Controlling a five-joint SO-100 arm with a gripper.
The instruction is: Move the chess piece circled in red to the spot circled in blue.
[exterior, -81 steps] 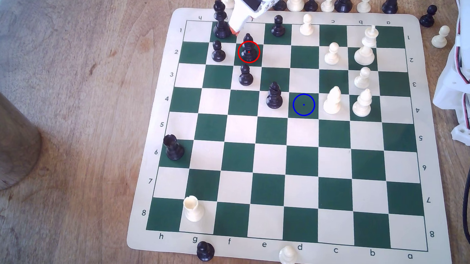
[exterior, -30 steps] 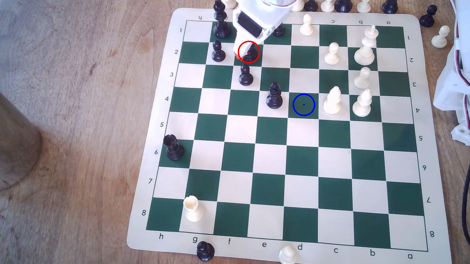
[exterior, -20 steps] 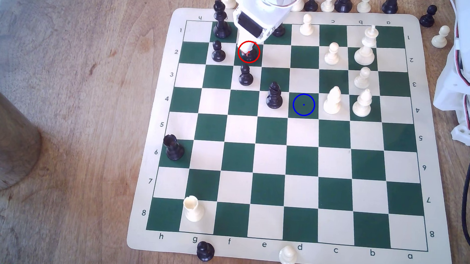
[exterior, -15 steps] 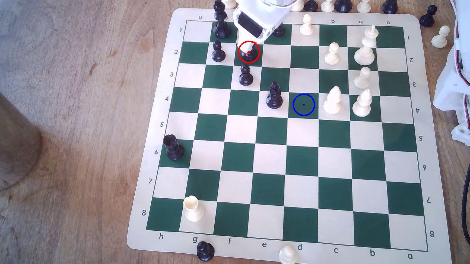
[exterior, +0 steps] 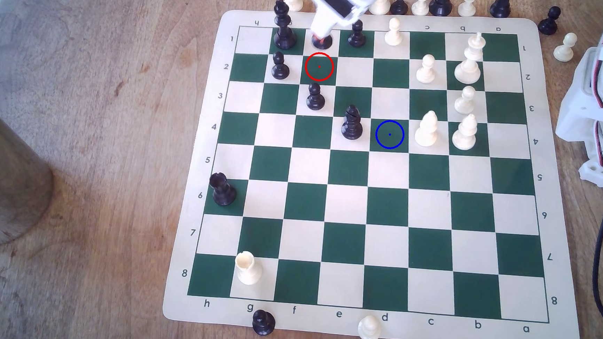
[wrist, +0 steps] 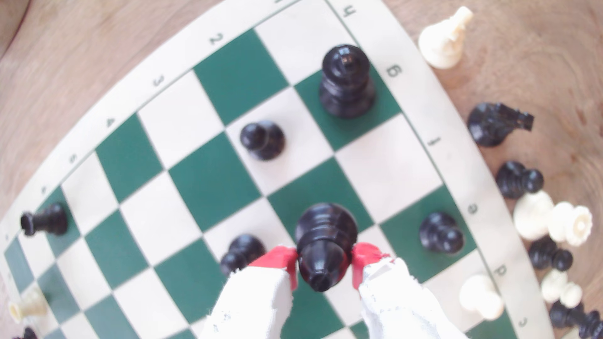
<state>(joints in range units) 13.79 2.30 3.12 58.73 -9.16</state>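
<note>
1. Over the far f-file, in the exterior view, I had the gripper (exterior: 321, 40) clamped on the piece (exterior: 322, 43); its base showed just beyond the red ring (exterior: 319, 66), over the row-1 square.
2. Wrist view confirmed the grip: both red fingertips (wrist: 280, 257) pressed the piece (wrist: 323, 241) at its collar, one per side, drop-shaped head pointing toward the camera.
3. I couldn't tell whether the base was touching the board (exterior: 190, 311) or lifted off it.
4. Red-ringed square was bare green, nothing standing on it.
5. Spot (exterior: 389, 134), the blue ring on row 4, was unoccupied. It sat between the slit bishop (exterior: 352, 123) on the exterior view's left and a white bishop (exterior: 427, 129) on its right.
6. Piece was well apart from the spot: three rows nearer the far edge, two files toward the exterior view's left.
7. Neighbours near the gripper in the exterior view: black king (exterior: 283, 25) to its left, a black pawn (exterior: 357, 33) to its right, another pawn (exterior: 280, 66) on row 2, a third (exterior: 315, 97) on row 3 just below the red ring.
8. Arm base (exterior: 602, 90) stood off the board at the exterior view's right edge.
</note>
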